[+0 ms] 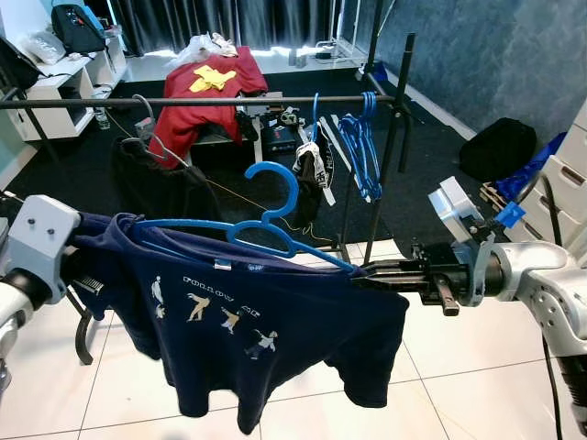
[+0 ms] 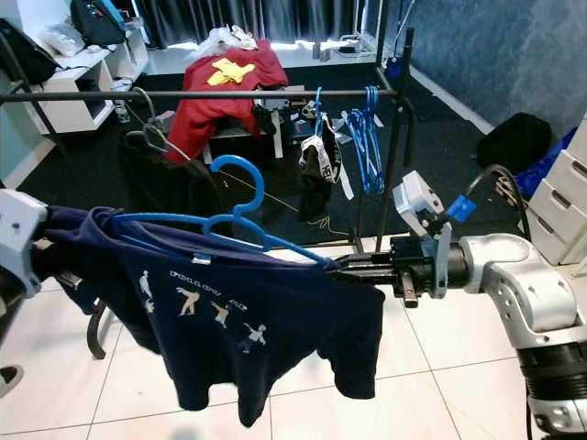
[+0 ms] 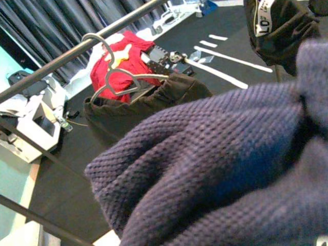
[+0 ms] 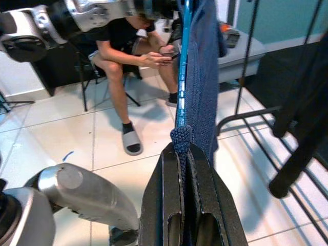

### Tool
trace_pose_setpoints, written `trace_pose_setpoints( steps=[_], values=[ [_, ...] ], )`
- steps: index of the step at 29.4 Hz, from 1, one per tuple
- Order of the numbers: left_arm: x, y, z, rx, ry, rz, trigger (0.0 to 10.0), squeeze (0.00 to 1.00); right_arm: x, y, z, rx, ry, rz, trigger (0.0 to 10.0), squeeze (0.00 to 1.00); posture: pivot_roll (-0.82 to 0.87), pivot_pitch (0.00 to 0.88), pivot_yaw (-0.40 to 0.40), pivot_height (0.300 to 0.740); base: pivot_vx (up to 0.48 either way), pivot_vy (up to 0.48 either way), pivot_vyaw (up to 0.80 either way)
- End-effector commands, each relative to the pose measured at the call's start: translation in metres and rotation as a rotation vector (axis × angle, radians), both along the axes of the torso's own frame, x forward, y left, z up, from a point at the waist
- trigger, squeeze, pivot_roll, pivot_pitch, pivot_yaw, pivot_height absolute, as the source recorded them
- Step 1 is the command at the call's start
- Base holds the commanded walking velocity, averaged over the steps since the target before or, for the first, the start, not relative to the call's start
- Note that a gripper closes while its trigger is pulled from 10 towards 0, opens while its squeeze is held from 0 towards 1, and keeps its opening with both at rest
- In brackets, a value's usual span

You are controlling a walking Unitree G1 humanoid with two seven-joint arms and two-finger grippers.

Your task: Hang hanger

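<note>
A blue plastic hanger [image 1: 275, 225] carries a navy T-shirt [image 1: 248, 321] with small white figures printed on it. I hold it level between my arms, in front of the black clothes rail [image 1: 202, 101] and lower than it. My right gripper [image 1: 362, 273] is shut on the hanger's right tip and the shirt's shoulder, which the right wrist view shows pinched between the black fingers [image 4: 166, 205]. My left wrist [image 1: 38, 240] is at the shirt's left shoulder, and the gripper beyond it is buried in navy fabric [image 3: 230, 154]. The hanger's hook [image 1: 280, 179] points up, free of the rail.
On the rail hang several blue hangers [image 1: 362, 142], a black garment [image 1: 314, 170] and a grey hanger [image 3: 110, 77] with dark cloth. A red shirt [image 1: 206, 96] lies behind. A black bag [image 1: 500, 147] and white drawers [image 1: 573, 179] stand right. A person [image 4: 128, 51] sits nearby.
</note>
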State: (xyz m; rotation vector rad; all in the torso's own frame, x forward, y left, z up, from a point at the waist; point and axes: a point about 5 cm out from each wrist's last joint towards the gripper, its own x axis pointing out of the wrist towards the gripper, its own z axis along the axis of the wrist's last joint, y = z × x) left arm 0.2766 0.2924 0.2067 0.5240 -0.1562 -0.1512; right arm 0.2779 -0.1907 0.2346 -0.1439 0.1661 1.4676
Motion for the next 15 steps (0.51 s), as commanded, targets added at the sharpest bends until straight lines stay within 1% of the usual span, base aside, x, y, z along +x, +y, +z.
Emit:
trace_pose_setpoints(
  steps=[1,2,3,4,5,7,8,9,10,11,13,14,15],
  values=[
    [0.003,0.000,-0.005,0.024,0.008,0.028,10.0,0.00,-0.005,0.005,-0.003,-0.020,0.018,0.051,0.0,0.00,-0.07,0.000,0.007,0.740,0.000,0.000,0.00],
    [0.003,0.000,-0.005,0.024,0.008,0.028,10.0,0.00,-0.005,0.005,-0.003,-0.020,0.018,0.051,0.0,0.00,-0.07,0.000,0.007,0.740,0.000,0.000,0.00],
    [0.006,-0.012,-0.009,0.061,0.031,-0.020,10.0,0.00,-0.007,0.009,-0.005,-0.032,0.026,0.076,0.0,0.00,-0.07,0.000,0.007,0.740,0.000,0.000,0.00],
    [0.006,-0.012,-0.009,0.061,0.031,-0.020,10.0,0.00,-0.007,0.009,-0.005,-0.032,0.026,0.076,0.0,0.00,-0.07,0.000,0.007,0.740,0.000,0.000,0.00],
    [0.008,-0.022,-0.015,0.119,0.063,-0.061,10.0,0.00,-0.006,0.010,-0.004,-0.036,0.019,0.080,0.0,0.00,-0.08,0.000,0.010,0.740,0.000,0.000,0.00],
    [0.008,-0.022,-0.015,0.119,0.063,-0.061,10.0,0.00,-0.006,0.010,-0.004,-0.036,0.019,0.080,0.0,0.00,-0.08,0.000,0.010,0.740,0.000,0.000,0.00],
    [0.009,-0.022,-0.020,0.140,0.078,-0.049,10.0,0.00,-0.006,0.010,-0.002,-0.039,0.013,0.079,0.0,0.00,-0.08,0.000,0.011,0.740,0.000,0.000,0.00],
    [0.010,-0.015,-0.022,0.145,0.086,-0.008,10.0,0.00,-0.006,0.007,0.000,-0.041,0.008,0.075,0.0,0.00,-0.08,0.000,0.012,0.740,0.000,0.000,0.00],
    [0.010,-0.015,-0.022,0.145,0.086,-0.008,10.0,0.00,-0.006,0.007,0.000,-0.041,0.008,0.075,0.0,0.00,-0.08,0.000,0.012,0.740,0.000,0.000,0.00],
    [0.010,0.001,-0.025,0.107,0.093,0.089,10.0,0.00,-0.007,0.003,0.003,-0.041,0.003,0.065,0.0,0.00,-0.08,0.000,0.012,0.740,0.000,0.000,0.00],
    [0.010,0.001,-0.025,0.107,0.093,0.089,10.0,0.00,-0.007,0.003,0.003,-0.041,0.003,0.065,0.0,0.00,-0.08,0.000,0.012,0.740,0.000,0.000,0.00],
    [0.009,0.018,-0.031,0.064,0.108,0.189,10.0,0.00,-0.008,-0.002,0.005,-0.036,-0.003,0.052,0.0,0.00,-0.08,0.000,0.014,0.740,0.000,0.000,0.00],
    [0.005,0.036,-0.040,-0.011,0.132,0.313,10.0,0.00,-0.008,-0.007,0.009,-0.026,-0.011,0.035,0.0,0.00,-0.08,0.000,0.015,0.740,0.000,0.000,0.00]
  ],
)
